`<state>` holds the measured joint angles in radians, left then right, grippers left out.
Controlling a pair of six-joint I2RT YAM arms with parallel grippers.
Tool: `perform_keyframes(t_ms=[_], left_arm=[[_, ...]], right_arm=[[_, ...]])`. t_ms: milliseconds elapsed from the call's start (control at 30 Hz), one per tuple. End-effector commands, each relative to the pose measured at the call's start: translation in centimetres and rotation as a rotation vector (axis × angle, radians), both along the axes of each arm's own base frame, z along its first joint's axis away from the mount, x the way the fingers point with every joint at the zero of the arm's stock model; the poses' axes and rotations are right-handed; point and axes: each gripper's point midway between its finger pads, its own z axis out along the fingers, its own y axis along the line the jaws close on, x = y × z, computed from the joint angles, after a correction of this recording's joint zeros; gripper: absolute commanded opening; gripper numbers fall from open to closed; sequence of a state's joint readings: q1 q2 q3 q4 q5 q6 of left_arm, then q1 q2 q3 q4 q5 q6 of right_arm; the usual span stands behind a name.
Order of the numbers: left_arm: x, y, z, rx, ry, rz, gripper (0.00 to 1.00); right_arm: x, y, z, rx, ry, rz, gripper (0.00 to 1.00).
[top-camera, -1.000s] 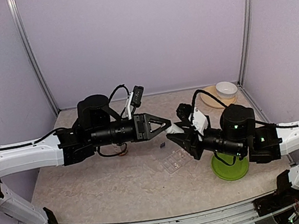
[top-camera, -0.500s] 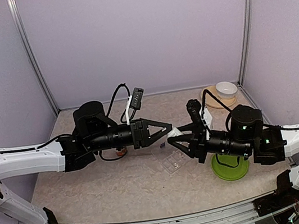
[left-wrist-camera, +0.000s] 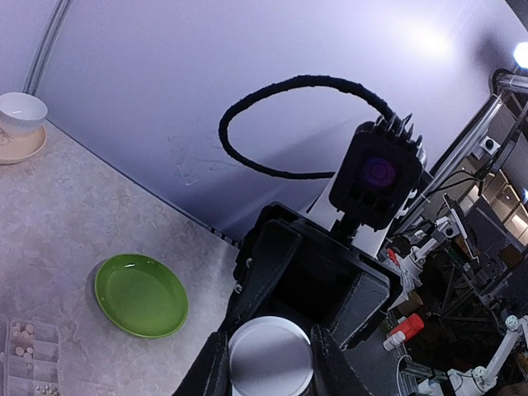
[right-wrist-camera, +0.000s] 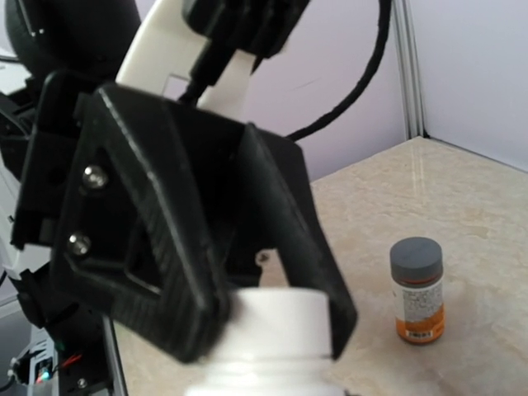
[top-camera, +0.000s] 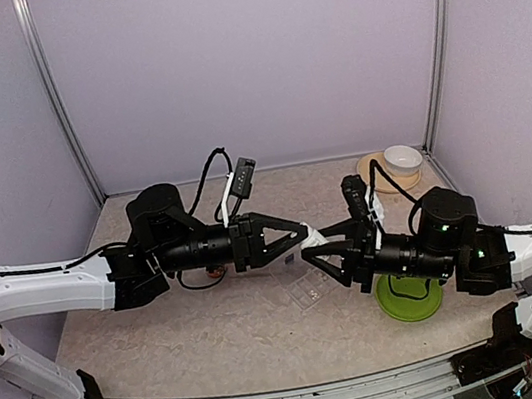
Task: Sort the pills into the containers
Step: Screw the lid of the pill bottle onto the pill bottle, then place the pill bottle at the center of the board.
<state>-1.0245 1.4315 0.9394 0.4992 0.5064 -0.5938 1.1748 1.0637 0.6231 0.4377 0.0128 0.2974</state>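
A white bottle (top-camera: pixel 315 239) hangs above the table's middle between both arms. My left gripper (top-camera: pixel 304 235) is shut on its white cap (left-wrist-camera: pixel 271 356), the black fingers (right-wrist-camera: pixel 165 272) clamping it from both sides. My right gripper (top-camera: pixel 313 251) is letting go of the bottle's body (right-wrist-camera: pixel 264 384) at the other end; its own fingers do not show in the right wrist view. The containers, a clear pill organiser (top-camera: pixel 310 287), lie flat on the table just below the grippers. Small pale pills (left-wrist-camera: pixel 25 330) sit in some of its compartments.
An amber bottle with a grey cap (right-wrist-camera: pixel 417 289) stands on the table, half hidden behind the left arm (top-camera: pixel 214 266). A green plate (top-camera: pixel 408 296) lies under the right arm. A white bowl (top-camera: pixel 401 158) on a tan saucer sits at the back right corner.
Both grippers have risen a little. The left gripper has turned a little. The right gripper has turned a little too.
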Motion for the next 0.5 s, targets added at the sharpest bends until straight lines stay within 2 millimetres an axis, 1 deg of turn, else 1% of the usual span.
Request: perform_keyframes(t_ms=[0,167,267,367,467], left_arm=[[-1.1,0.2,2.6,-0.044,-0.054,-0.030,0.11],[0.1,0.6,2.3,-0.023,-0.034,0.033,0.11],[1.3,1.0,1.8,0.011,-0.022,0.096,0.11],[2.8,1.6,0.7,0.072,-0.021,0.169,0.12],[4.4,2.5,-0.9,0.140,-0.021,0.239,0.12]], right_arm=[[1.4,-0.4,0.4,0.001,0.002,-0.061,0.45],[2.2,-0.5,-0.2,-0.045,-0.019,-0.107,0.74],[2.9,-0.9,-0.9,-0.087,-0.029,-0.148,0.98],[3.3,-1.4,-1.3,-0.122,-0.043,-0.182,1.00],[3.7,-2.0,-1.5,-0.150,-0.055,-0.212,1.00]])
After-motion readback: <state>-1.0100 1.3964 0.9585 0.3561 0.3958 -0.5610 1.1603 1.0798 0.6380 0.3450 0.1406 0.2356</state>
